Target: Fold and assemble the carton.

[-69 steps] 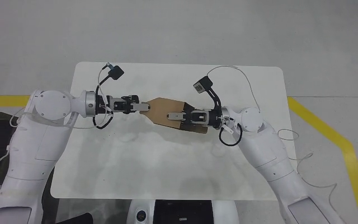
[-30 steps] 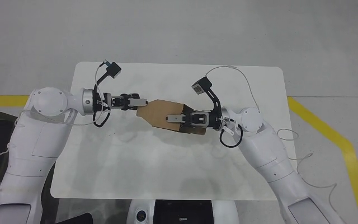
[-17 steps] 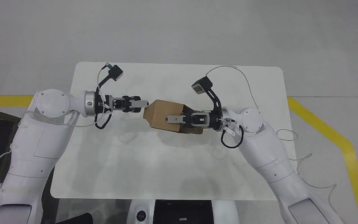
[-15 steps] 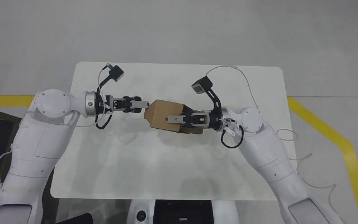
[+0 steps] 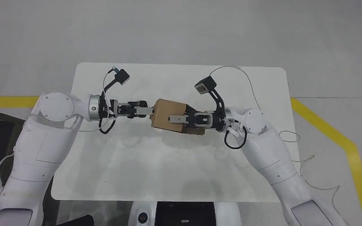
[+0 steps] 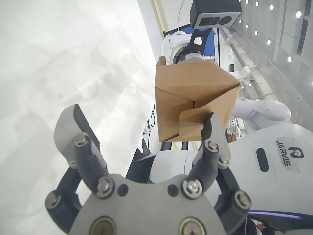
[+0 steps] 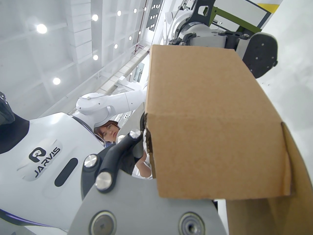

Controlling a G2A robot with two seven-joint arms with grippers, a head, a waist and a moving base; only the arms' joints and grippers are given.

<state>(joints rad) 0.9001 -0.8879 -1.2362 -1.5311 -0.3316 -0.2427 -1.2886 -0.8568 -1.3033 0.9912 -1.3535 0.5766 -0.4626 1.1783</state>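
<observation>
The brown carton (image 5: 165, 112) is over the middle of the white desk (image 5: 169, 175), slightly toward the far edge, between the two grippers. The right gripper (image 5: 178, 119) is clamped on the carton's wall at the end nearer the desk's right edge, one finger lying across its top face. The left gripper (image 6: 144, 119) is spread wide at the opposite end, one fingertip (image 6: 212, 129) touching a folded end flap, the other well apart from the carton

Robot test hall.
White surface (image 5: 169, 175) on grey floor (image 5: 181, 28) with yellow line (image 5: 14, 101); high gridded ceiling (image 7: 73, 13) with spotlights (image 7: 41, 28).
</observation>
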